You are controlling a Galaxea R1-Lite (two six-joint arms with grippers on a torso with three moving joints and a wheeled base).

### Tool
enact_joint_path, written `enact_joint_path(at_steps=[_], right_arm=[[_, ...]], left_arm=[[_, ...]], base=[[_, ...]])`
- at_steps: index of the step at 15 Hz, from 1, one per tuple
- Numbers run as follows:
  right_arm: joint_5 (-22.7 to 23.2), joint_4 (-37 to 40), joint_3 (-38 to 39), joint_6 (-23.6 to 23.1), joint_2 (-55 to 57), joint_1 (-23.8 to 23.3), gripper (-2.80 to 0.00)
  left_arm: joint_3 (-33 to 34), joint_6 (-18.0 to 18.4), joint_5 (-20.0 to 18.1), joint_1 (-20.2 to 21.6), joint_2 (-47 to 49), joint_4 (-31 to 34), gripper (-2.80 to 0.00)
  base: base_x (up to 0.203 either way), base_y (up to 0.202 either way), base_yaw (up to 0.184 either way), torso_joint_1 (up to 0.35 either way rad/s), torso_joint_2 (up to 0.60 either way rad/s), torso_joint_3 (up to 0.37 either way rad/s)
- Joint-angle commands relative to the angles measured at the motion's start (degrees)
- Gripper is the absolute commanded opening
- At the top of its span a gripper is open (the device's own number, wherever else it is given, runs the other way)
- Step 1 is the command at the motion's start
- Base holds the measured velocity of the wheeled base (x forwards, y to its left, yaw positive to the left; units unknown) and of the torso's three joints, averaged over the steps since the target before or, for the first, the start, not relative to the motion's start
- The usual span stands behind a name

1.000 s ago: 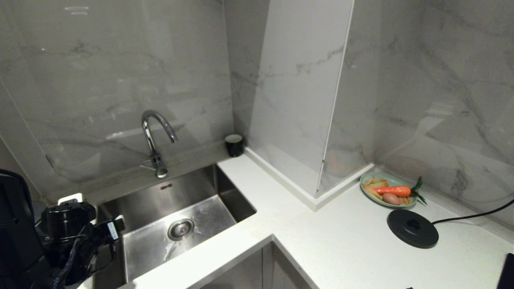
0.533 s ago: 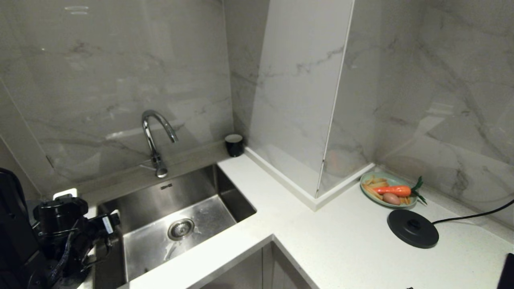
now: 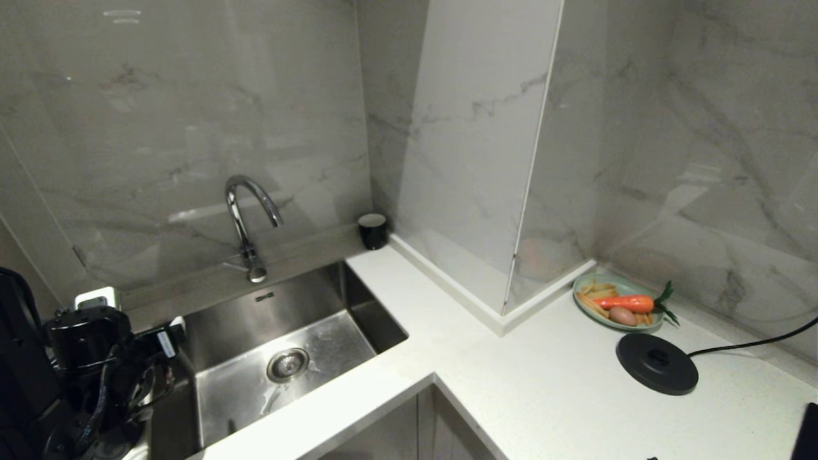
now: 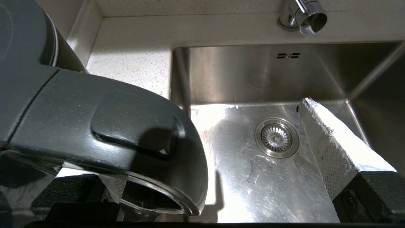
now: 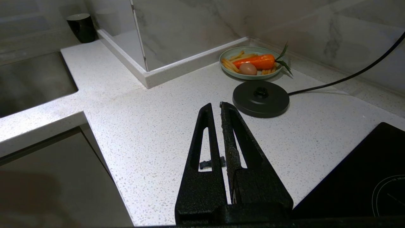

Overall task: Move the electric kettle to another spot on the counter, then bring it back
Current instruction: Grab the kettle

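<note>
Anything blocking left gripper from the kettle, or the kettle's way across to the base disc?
Nothing visible. The open left gripper is right at the electric kettle handle. Toward the base lie only the sink and bare counter; the plate sits behind the base.

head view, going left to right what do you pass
electric kettle → left tool → faucet → sink drain → black cup → plate of food → kettle base disc → power cord
</note>
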Motion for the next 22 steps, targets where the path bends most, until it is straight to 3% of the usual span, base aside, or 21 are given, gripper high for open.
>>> enact_joint_path(at_steps=[1,22], right_arm=[[0.01,-0.01,0.0,-0.01,0.07,0.0,-2.8],[0.01,-0.01,0.0,-0.01,0.09,0.0,-2.8]], left_arm=[[0.21,0.05,0.09,0.35,0.28,-0.6,0.0],[0.81,0.75,0.17,1.1,3.79,-3.62,0.0]], base=[[0.0,0.0,0.0,0.0,0.0,0.0],[0.0,0.0,0.0,0.0,0.0,0.0]])
